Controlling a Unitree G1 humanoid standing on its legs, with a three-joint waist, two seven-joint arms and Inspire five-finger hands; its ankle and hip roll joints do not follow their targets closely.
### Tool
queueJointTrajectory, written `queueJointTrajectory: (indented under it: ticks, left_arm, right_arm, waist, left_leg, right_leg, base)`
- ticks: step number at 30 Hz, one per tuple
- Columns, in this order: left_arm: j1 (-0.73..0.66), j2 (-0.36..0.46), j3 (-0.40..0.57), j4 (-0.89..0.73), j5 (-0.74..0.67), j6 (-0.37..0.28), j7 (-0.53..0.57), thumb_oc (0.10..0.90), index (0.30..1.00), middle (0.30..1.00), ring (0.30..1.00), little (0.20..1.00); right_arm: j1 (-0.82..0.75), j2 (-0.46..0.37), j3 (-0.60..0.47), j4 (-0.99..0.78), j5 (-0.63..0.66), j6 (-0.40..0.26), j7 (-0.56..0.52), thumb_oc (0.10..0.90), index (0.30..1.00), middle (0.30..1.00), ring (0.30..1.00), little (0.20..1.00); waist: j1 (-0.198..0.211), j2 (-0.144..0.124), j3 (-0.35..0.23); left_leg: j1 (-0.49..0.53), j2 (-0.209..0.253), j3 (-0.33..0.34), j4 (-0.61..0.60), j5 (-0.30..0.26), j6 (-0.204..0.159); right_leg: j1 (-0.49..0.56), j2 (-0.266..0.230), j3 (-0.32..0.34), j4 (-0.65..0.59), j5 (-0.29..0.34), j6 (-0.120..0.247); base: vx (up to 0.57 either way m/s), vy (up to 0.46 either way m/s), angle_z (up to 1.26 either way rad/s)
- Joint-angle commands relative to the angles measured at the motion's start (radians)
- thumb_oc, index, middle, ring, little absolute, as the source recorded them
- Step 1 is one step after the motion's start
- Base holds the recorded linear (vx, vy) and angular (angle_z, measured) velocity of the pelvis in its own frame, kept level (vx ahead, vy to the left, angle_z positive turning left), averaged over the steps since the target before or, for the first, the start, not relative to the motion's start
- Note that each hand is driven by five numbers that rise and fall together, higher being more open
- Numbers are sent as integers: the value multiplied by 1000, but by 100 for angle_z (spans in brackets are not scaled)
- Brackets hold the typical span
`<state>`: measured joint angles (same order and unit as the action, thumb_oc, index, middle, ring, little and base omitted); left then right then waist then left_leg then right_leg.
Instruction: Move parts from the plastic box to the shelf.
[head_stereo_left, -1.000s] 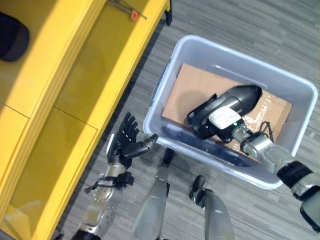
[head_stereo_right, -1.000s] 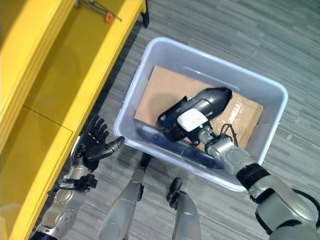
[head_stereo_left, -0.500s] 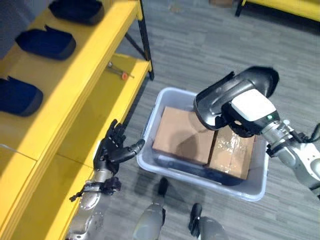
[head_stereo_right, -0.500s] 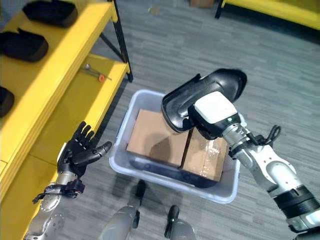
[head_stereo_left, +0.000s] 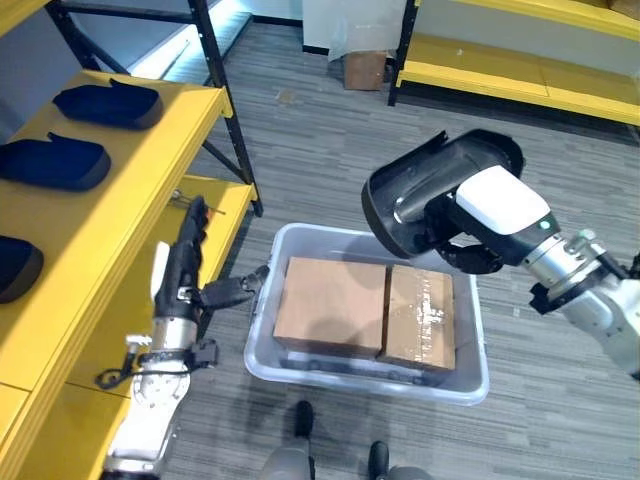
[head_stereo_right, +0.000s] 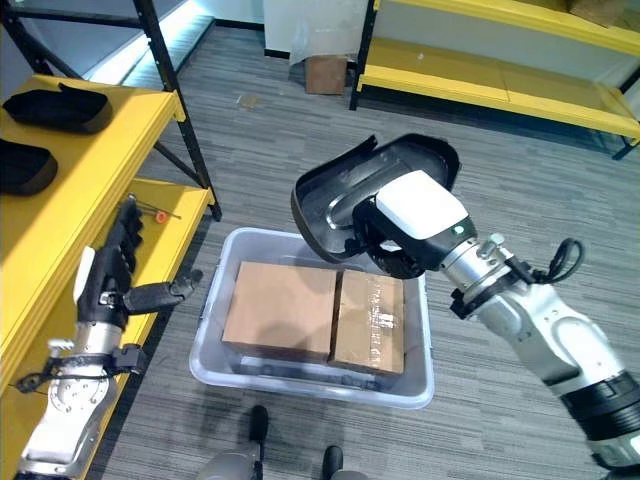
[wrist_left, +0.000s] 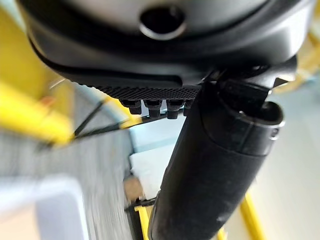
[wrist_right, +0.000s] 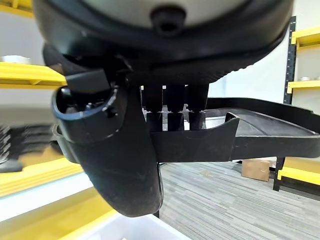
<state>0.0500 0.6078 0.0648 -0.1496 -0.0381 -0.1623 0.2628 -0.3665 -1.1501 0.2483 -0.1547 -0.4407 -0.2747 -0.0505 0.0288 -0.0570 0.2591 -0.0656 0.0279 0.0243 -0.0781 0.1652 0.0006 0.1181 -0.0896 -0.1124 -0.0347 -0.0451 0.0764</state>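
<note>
Holding: the right hand (head_stereo_left: 480, 225) holds a black part (head_stereo_left: 430, 185) up in the air, above the box (head_stereo_left: 300, 375).
Right fingers: curled round the part's edge, with the thumb (wrist_right: 112, 150) on one side and the fingers (wrist_right: 172, 120) on the other, as the right wrist view shows.
Part: a big black curved shell. Its hollow side faces up. It touches nothing but the hand.
Box: a pale see-through tub on the grey floor (head_stereo_left: 310, 130), just beside the shelf's lower board.
In the box: two brown cardboard pieces (head_stereo_left: 365, 310) lie flat, side by side with a narrow gap between. One has shiny tape on it. A dark thing shows at the near edge under them, but I cannot tell what it is.
Left hand: the left hand (head_stereo_left: 185, 265) is up between the shelf and the box. Its fingers are straight and point up, and its thumb sticks out toward the box's rim. It holds nothing.
Shelf: yellow with black posts. Three dark parts (head_stereo_left: 55, 165) sit in a row on the top board, apart from each other.
Lower board: a small tool with an orange tip (head_stereo_right: 160, 214) lies there.
Far back: more yellow shelves (head_stereo_left: 520, 70) and a small brown carton (head_stereo_left: 362, 70) on the floor.
</note>
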Motion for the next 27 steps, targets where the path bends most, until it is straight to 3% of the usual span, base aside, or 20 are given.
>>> queueJointTrajectory:
  ticks: [1,3,11,24,27]
  left_arm:
    - [-29,63,12,-64,190,-133,124,900,1000,1000,1000,1000]
    - [-25,121,39,-64,430,-92,203,900,1000,1000,1000,1000]
    - [-39,211,26,-78,696,-47,267,900,1000,1000,1000,1000]
    - [-112,337,-55,-123,851,-47,253,900,1000,1000,1000,1000]
    - [-132,332,-81,-137,862,-46,253,900,1000,1000,1000,1000]
  right_arm:
    - [-122,-31,47,-47,116,-29,-60,400,300,300,300,300]
    - [-160,-61,74,-55,147,-40,-65,400,300,300,300,300]
    - [-243,-82,143,-88,179,-55,-47,400,300,300,300,300]
    - [-362,-74,225,-103,217,-68,-42,400,300,300,300,300]
    - [-373,-64,233,-105,213,-71,-50,400,300,300,300,300]
  waist:
    - [16,-35,-214]
    - [-2,-31,-230]
    - [-14,-32,-243]
    - [-33,-32,-257]
    - [-36,-32,-259]
  left_leg:
    - [61,156,5,-9,-101,-94]
    - [71,167,13,-9,-105,-100]
    - [86,175,25,-9,-115,-104]
    - [102,178,36,-9,-127,-105]
    - [106,177,36,-9,-129,-104]
  right_leg:
    - [-23,-102,-9,-2,16,79]
    - [-17,-94,-1,-6,10,78]
    - [-6,-89,9,-12,5,75]
    - [1,-89,17,-11,0,76]
    - [6,-90,17,-13,-2,76]
  base:
    - [21,-43,-28]
    - [17,-40,-23]
    - [1,-2,-1]
    - [1,1,0]
    - [3,10,-2]
